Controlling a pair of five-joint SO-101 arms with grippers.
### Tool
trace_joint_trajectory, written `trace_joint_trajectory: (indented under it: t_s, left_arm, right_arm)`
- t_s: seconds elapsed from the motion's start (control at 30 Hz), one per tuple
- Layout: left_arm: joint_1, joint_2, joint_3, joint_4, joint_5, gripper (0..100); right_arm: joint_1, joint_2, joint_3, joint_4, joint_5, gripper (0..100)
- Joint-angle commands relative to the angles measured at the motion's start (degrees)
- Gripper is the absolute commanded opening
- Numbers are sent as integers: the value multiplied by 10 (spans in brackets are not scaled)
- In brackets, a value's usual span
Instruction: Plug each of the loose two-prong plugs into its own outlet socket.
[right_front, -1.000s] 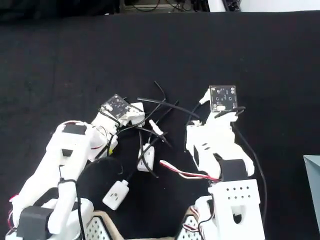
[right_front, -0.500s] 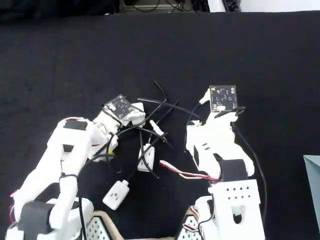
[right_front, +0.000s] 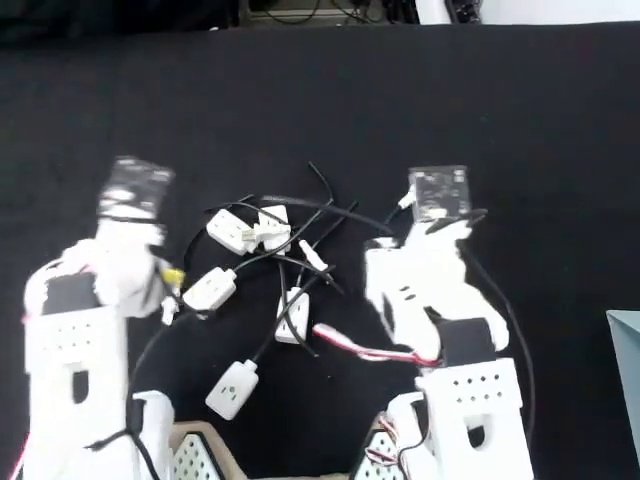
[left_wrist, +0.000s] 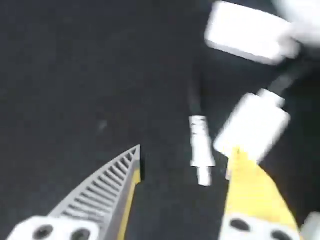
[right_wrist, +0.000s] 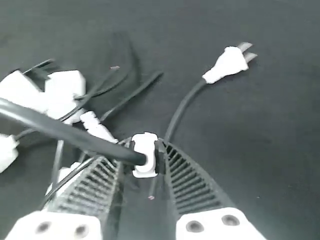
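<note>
Right claw (right_wrist: 143, 153) grips a white plug body on a thick black cord (right_wrist: 144, 169), cord trailing left toward the white block sockets (right_front: 232, 228) clustered there. Left claw (left_wrist: 186, 155) gapes wide, empty, one socket (left_wrist: 252, 127) just beside its yellow-taped finger

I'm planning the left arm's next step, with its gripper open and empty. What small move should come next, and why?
Probably ease the left gripper forward over the small plug, which lies loose just ahead of the open fingers, with a white socket right beside it.
</note>
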Motion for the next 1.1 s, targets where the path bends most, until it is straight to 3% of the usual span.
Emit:
trace_joint_trajectory:
  t_s: [0.0,0.2,0.33,0.67,0.87,1.07]
  left_arm:
    - [-134,-62,-2,3,71,274]
    - [-255,-112,95,-1,130,274]
    - [-285,-148,156,-3,167,274]
    - [-289,-252,223,-23,178,274]
    - [-295,-281,236,-25,178,274]
    - [-314,-282,236,-26,193,274]
  right_arm:
    - [-96,0,-57,25,-6,13]
    - [-259,1,-58,13,-40,13]
    - [-338,19,-53,-49,-53,13]
    - [-414,294,-145,-159,-92,12]
    - [-453,371,-196,-168,-105,12]
    - [-453,446,-198,-245,-102,12]
